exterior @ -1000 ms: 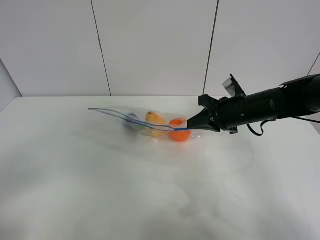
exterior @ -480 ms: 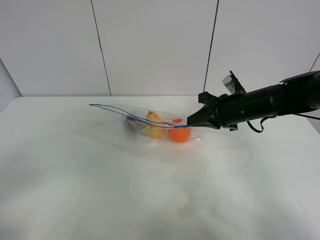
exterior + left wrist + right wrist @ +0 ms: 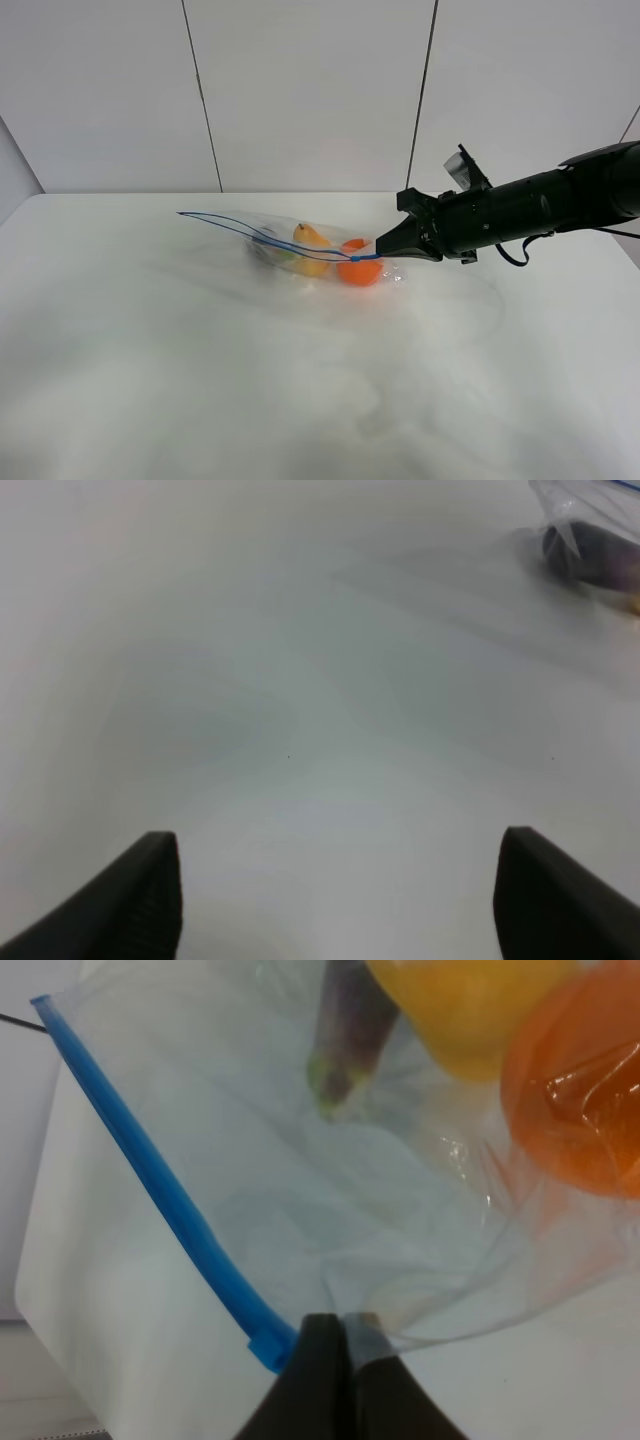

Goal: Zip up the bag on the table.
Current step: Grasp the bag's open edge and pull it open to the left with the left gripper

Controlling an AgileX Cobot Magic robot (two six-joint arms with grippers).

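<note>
The clear crinkly bag [image 3: 300,250] lies on the white table [image 3: 200,380] at the back middle, with its blue zipper strip [image 3: 260,233] held up along its top edge. Yellow, orange and dark purple produce show through it. My right gripper [image 3: 380,246] is shut on the bag's corner by the blue zipper's end; the right wrist view shows the tips [image 3: 338,1338] pinching the plastic next to the zipper slider [image 3: 268,1346]. My left gripper [image 3: 335,900] is open and empty over bare table, far from the bag [image 3: 590,530].
A white panelled wall [image 3: 320,90] stands behind the table's back edge. The right arm [image 3: 530,210] stretches in from the right above the table.
The bag has shifted slightly and settled; the zipper strip stays lifted. The right gripper has barely moved and keeps its hold.
</note>
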